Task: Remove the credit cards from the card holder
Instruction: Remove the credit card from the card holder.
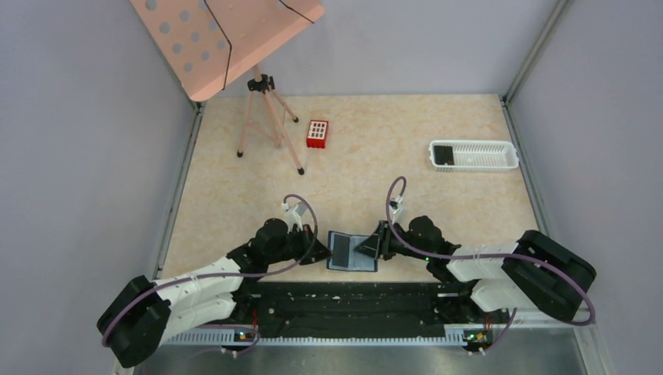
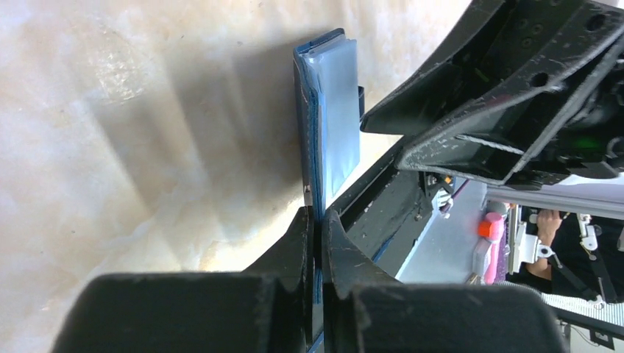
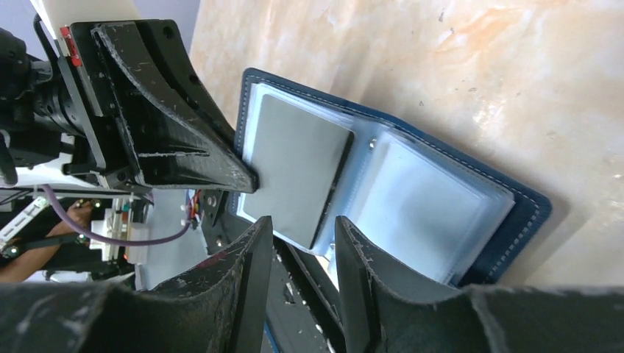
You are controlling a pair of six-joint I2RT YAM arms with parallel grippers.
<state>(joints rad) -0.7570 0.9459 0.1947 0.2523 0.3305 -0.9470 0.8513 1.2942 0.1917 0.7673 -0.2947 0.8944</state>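
The blue card holder [image 1: 350, 263] is held open above the table's near edge. My left gripper [image 2: 318, 220] is shut on the holder's left edge [image 2: 315, 125], seen edge-on in the left wrist view. In the right wrist view a grey credit card [image 3: 298, 165] sits in the left page's clear sleeve, and the right page's sleeves [image 3: 434, 198] look empty. My right gripper [image 3: 303, 235] hovers open just short of that card's near corner, with nothing between its fingers. Another dark credit card [image 1: 443, 154] lies in the white tray [image 1: 485, 156].
A red block with white dots [image 1: 317, 133] stands at mid-back. A pink perforated board on a tripod [image 1: 262, 117] occupies the back left. The black base rail [image 1: 352, 301] runs right in front of the holder. Grey walls enclose the table.
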